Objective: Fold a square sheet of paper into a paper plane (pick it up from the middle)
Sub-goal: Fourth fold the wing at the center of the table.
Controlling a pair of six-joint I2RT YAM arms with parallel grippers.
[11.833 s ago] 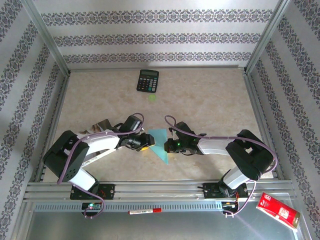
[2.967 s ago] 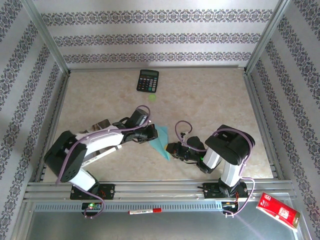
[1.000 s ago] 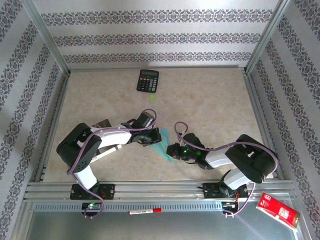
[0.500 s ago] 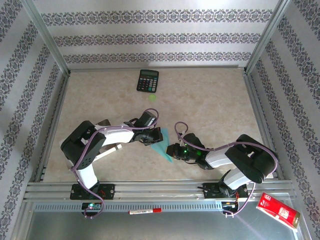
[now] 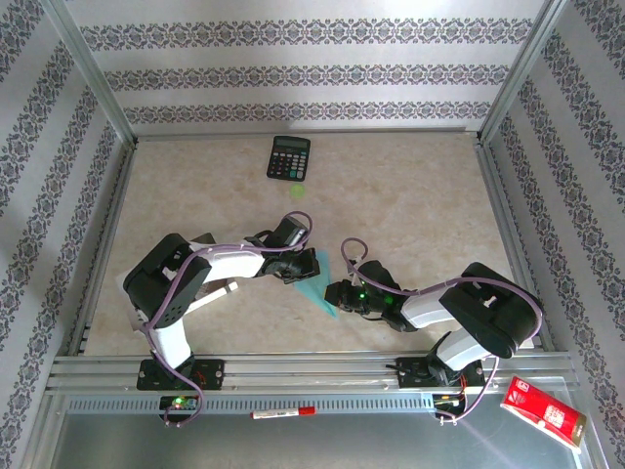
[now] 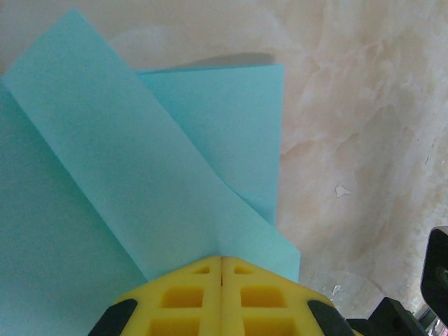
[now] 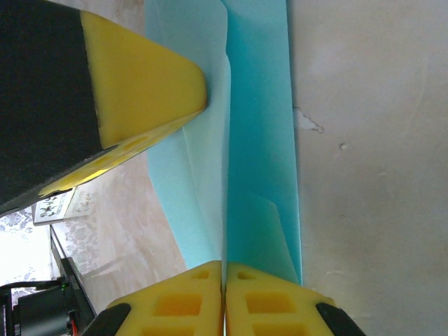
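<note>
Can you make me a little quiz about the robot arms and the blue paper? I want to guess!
1. True or false: the calculator lies apart from the folded cyan paper, nearer the far wall.
2. Pick one: the fingertips of the left gripper are A red, B yellow, C green.
3. Short answer: counting the left gripper and the right gripper, how many grippers have their tips at the paper?

Key: 1 true. 2 B. 3 two.
</note>
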